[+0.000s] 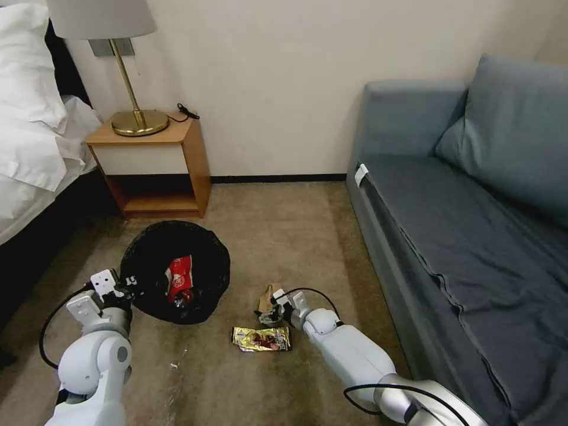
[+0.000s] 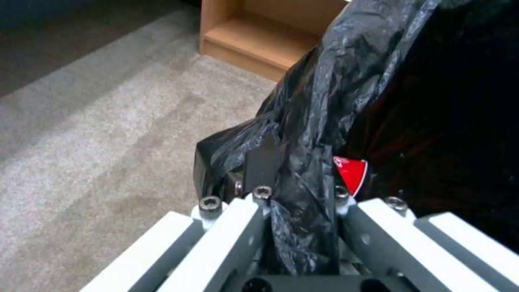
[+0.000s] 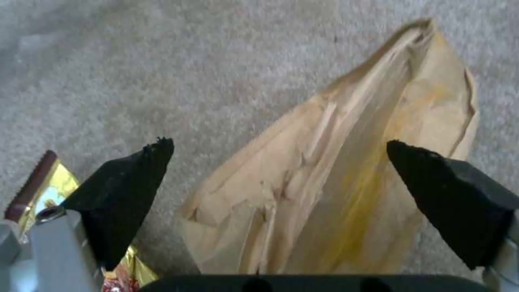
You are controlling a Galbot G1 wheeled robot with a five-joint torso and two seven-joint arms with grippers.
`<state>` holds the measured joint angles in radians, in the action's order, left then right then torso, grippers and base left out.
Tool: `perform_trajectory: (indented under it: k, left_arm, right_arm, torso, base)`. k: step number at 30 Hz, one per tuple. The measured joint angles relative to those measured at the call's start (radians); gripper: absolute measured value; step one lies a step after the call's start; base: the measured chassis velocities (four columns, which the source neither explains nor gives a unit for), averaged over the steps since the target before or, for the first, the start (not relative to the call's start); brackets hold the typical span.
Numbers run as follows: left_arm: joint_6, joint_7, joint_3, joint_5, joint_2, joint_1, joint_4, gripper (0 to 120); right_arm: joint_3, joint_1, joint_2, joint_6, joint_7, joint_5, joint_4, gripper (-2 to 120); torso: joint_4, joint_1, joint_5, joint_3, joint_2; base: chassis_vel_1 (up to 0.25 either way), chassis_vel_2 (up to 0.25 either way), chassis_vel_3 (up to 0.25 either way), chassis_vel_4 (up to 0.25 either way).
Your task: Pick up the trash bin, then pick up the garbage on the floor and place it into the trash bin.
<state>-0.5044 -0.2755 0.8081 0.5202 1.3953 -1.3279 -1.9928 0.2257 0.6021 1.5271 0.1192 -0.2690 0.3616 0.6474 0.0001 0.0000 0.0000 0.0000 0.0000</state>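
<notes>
The left gripper (image 1: 127, 283) is clenched on the black liner at the rim of the trash bin (image 1: 207, 260), which holds a red-and-white snack packet (image 1: 179, 279). The right gripper (image 3: 275, 162) hangs spread apart over the tan paper wad (image 3: 346, 170) on the carpet (image 1: 278, 231); its 2 fingertips (image 3: 135, 178) flank the wad. A gold wrapper (image 1: 261, 339) lies just beside that gripper.

The black bag (image 1: 177, 266) hid the bin's white wall. The red packet (image 2: 350, 172) mostly hid behind bag folds. The gold wrapper (image 3: 46, 190) sat half behind a black finger (image 3: 121, 202). The lamp (image 1: 103, 21) top was cut off.
</notes>
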Motion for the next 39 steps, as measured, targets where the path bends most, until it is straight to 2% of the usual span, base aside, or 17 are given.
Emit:
perform_trajectory:
  k: [3, 4, 6, 10, 12, 14, 15, 16, 19, 20, 26, 28, 39]
  left_arm:
    - [0.000, -0.001, 0.004, 0.000, -0.002, -0.004, -0.007, 1]
    - [0.000, -0.001, 0.004, 0.000, -0.002, -0.004, -0.007, 1]
    - [0.000, -0.002, 0.012, 0.006, -0.004, -0.001, -0.009, 1]
    - [-0.001, -0.003, 0.016, 0.010, -0.007, 0.003, -0.009, 1]
    - [-0.001, -0.003, 0.017, 0.014, -0.011, 0.000, -0.009, 1]
    - [-0.001, -0.003, 0.018, 0.014, -0.012, 0.000, -0.009, 1]
    - [0.000, -0.003, 0.020, 0.017, -0.012, 0.001, -0.009, 1]
    - [0.000, -0.003, 0.020, 0.017, -0.012, 0.001, -0.009, 1]
    - [0.000, -0.004, 0.024, 0.023, -0.014, 0.007, -0.006, 1]
    - [0.000, -0.004, 0.024, 0.023, -0.014, 0.007, -0.006, 1]
    - [0.000, -0.007, 0.025, 0.027, -0.019, 0.007, -0.002, 1]
    - [0.000, -0.008, 0.025, 0.027, -0.020, 0.006, -0.001, 1]
    - [-0.001, -0.012, 0.013, 0.028, -0.027, 0.019, 0.009, 1]
  right_arm:
    - [-0.001, 0.001, 0.003, 0.001, 0.008, -0.003, -0.008, 86]
    - [-0.001, 0.001, 0.003, 0.001, 0.008, -0.003, -0.008, 86]
    - [-0.005, 0.006, -0.002, -0.006, 0.007, -0.008, -0.007, 76]
    - [-0.007, 0.008, -0.007, -0.014, 0.007, -0.011, -0.006, 66]
    - [-0.012, 0.012, -0.012, -0.024, 0.007, -0.017, -0.005, 54]
    - [-0.014, 0.012, -0.013, -0.026, 0.007, -0.017, -0.004, 51]
    - [-0.015, 0.014, -0.015, -0.027, 0.007, -0.016, -0.001, 44]
    - [-0.015, 0.014, -0.015, -0.027, 0.007, -0.016, -0.001, 44]
    - [-0.016, 0.016, -0.017, -0.029, 0.007, -0.011, 0.008, 31]
    - [-0.016, 0.016, -0.017, -0.029, 0.007, -0.011, 0.008, 31]
    - [-0.021, 0.017, -0.015, -0.042, 0.006, -0.017, 0.010, 4]
    - [-0.023, 0.017, -0.017, -0.044, 0.006, -0.021, 0.012, 0]
    - [-0.045, 0.021, -0.050, -0.068, 0.039, 0.003, 0.065, 0]
  torso:
    - [-0.0001, 0.000, 0.0000, 0.000, 0.000]
    - [-0.0001, 0.000, 0.0000, 0.000, 0.000]
    - [-0.0001, 0.000, 0.0000, 0.000, 0.000]
    - [-0.0001, 0.000, 0.0001, 0.000, 0.000]
    - [-0.0001, 0.000, 0.0000, 0.000, 0.000]
    - [-0.0001, 0.000, 0.0000, 0.000, 0.000]
    - [0.0000, 0.000, 0.0000, 0.000, 0.000]
    - [0.0000, 0.000, 0.0000, 0.000, 0.000]
    - [-0.0001, 0.000, 0.0000, 0.000, 0.000]
    - [-0.0001, 0.000, 0.0000, 0.000, 0.000]
    - [-0.0001, 0.000, 0.0000, 0.000, 0.000]
    - [-0.0001, 0.000, 0.0000, 0.000, 0.000]
    - [-0.0002, 0.000, 0.0000, 0.000, 0.000]
  base:
    - [0.000, 0.000, 0.000, 0.000]
    - [0.000, 0.000, 0.000, 0.000]
    - [0.000, 0.000, 0.000, 0.000]
    - [0.000, 0.000, 0.000, 0.000]
    - [0.000, 0.000, 0.000, 0.000]
    - [0.000, 0.000, 0.000, 0.000]
    - [0.000, 0.000, 0.000, 0.000]
    - [0.000, 0.000, 0.000, 0.000]
    - [0.000, 0.000, 0.000, 0.000]
    - [0.000, 0.000, 0.000, 0.000]
    - [0.000, 0.000, 0.000, 0.000]
    - [0.000, 0.000, 0.000, 0.000]
    - [0.000, 0.000, 0.000, 0.000]
